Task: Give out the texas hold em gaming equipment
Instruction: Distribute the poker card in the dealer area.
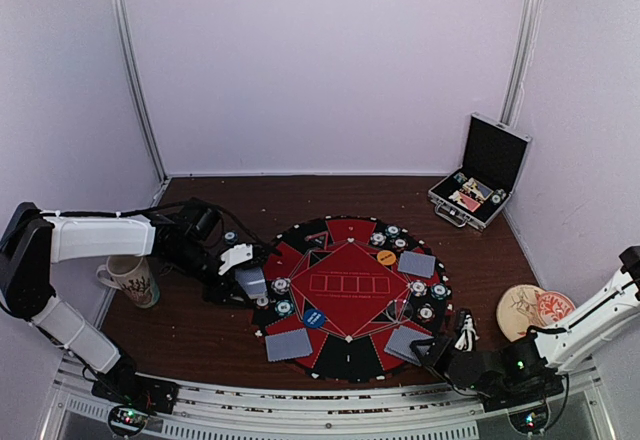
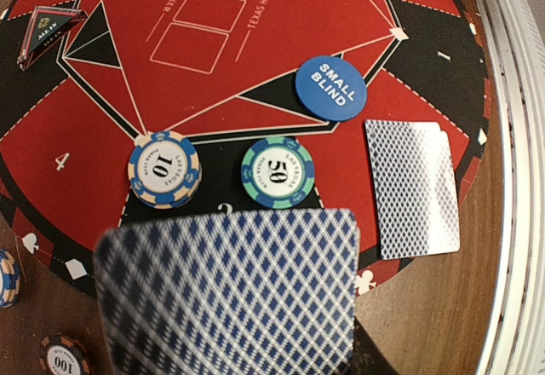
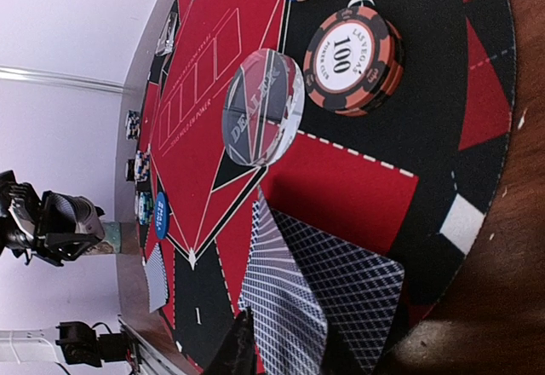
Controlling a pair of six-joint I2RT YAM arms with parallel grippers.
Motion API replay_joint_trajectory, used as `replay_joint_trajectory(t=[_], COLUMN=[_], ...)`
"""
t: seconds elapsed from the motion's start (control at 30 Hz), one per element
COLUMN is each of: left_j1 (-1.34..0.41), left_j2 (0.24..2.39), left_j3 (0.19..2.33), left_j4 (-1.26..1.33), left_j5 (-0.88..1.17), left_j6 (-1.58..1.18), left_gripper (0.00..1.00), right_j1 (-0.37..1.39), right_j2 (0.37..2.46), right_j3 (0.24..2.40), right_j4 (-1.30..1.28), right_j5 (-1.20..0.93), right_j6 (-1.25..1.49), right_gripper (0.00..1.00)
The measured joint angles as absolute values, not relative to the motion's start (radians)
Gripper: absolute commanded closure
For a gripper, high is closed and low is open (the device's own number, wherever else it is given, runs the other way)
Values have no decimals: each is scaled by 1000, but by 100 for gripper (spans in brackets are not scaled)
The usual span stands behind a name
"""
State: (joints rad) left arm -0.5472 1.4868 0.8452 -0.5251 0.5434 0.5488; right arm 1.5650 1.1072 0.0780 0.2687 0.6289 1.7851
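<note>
Well, "SMALL BLIND" is printed on the blue disc (image 2: 331, 88), "10" on one blue-cream chip (image 2: 164, 170) and "50" on one teal chip (image 2: 278, 172), all set by the poker mat's (image 2: 51, 111) near-left edge. One diamond-backed card (image 2: 230, 298) is pinched in the closed left gripper (image 1: 242, 272) at that edge. Two overlapped cards (image 3: 341, 298) are seen at the right gripper (image 1: 438, 352); its opening can't be told.

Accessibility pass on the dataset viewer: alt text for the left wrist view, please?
A blurred blue-backed card fills the lower foreground, close to the camera, over a red and black poker mat. Beyond it on the mat lie a 10 chip, a 50 chip, a blue SMALL BLIND button and, to the right, two face-down cards.
</note>
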Motion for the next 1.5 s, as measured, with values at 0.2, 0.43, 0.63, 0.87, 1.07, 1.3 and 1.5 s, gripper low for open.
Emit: replay_joint_trajectory(t=[0.2, 0.43, 0.63, 0.87, 1.07, 1.3, 1.5], left_j1=[-547, -547, -547, -547, -547, -547, -547], left_j2=[1487, 1487, 1487, 1487, 1487, 1487, 1487], left_j3=[845, 845, 845, 845, 845, 845, 845], left_j4=[-525, -525, -525, -525, -525, -525, -525], left_j5=[543, 543, 543, 543, 543, 543, 543], left_j6=[549, 549, 549, 549, 548, 549, 549], left_gripper=[65, 65, 65, 65, 65, 65, 65], right_j1=[1568, 1579, 1600, 1634, 1662, 1678, 1679], right_j2=[1098, 1089, 1089, 1053, 1021, 1041, 1205], right_j3=[112, 175, 242, 259, 284, 430, 688], right_j4=[178, 53, -69, -224, -359, -525, -582], right_j5=[629, 628, 625, 625, 626, 672, 802], right_j6=[1795, 1810, 1831, 1893, 1945, 1932, 1721], right_gripper=[59, 54, 51, 49, 42, 19, 0])
